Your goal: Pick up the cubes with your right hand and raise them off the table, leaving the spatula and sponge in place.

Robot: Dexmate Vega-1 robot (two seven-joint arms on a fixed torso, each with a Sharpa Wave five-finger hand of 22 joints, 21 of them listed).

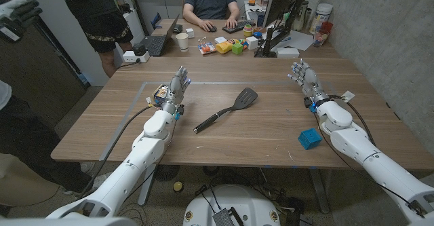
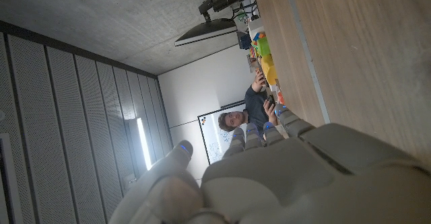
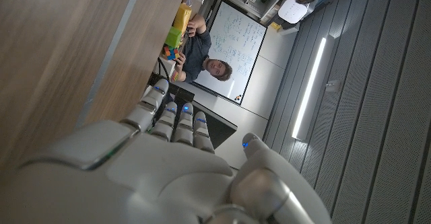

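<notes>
A blue cube [image 1: 309, 138] sits on the wooden table [image 1: 271, 121] near the front right edge, beside my right forearm. A black spatula [image 1: 227, 108] lies in the middle of the table, blade toward the far side. My right hand [image 1: 305, 77] stands at the right, behind the cube, fingers straight and apart, holding nothing. My left hand [image 1: 178, 87] stands left of the spatula, fingers pointing forward, empty. The wrist views show the palm side of my left hand [image 2: 289, 177] and my right hand [image 3: 155, 177] with fingers extended along the table.
A person sits at the far desk [image 1: 210, 5] with keyboards, a cup [image 1: 182, 42] and colourful blocks [image 1: 230, 47]. A monitor [image 1: 281, 12] stands at back right. Another person [image 1: 102, 15] stands at back left. A cable runs along my left arm.
</notes>
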